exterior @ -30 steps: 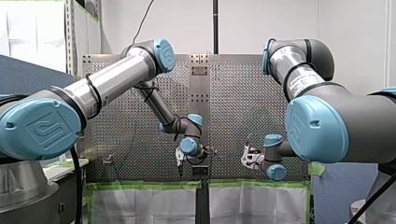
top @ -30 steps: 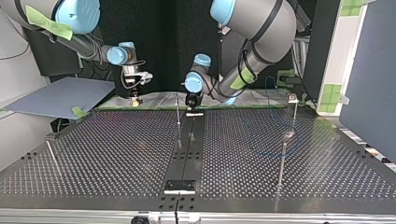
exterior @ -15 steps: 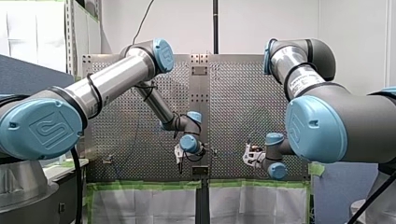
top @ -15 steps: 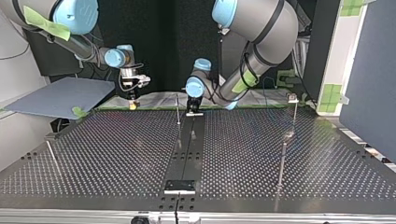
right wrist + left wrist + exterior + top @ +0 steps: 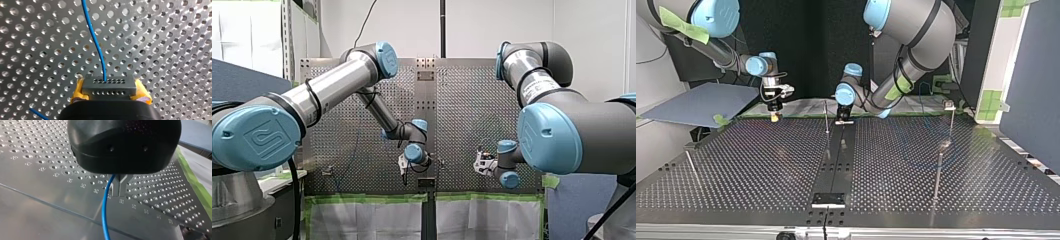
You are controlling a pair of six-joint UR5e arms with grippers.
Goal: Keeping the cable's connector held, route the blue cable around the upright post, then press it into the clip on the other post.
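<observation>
My right gripper [image 5: 109, 90] is clamping the connector [image 5: 108, 84] (yellow pads); my left gripper [image 5: 120, 188] is pinching the blue cable [image 5: 105, 215], wanting gentle tension.

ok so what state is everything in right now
right gripper: shut on the connector
connector: between yellow pads, blue cable leaving it
left gripper: shut on the blue cable
blue cable: gently curved, not taut
clip: too small to tell if filled

Blue cable [image 5: 96, 42], grey connector [image 5: 108, 86] dotted with holes, yellow pads [image 5: 78, 90], silver perforated table [image 5: 175, 37]
</observation>
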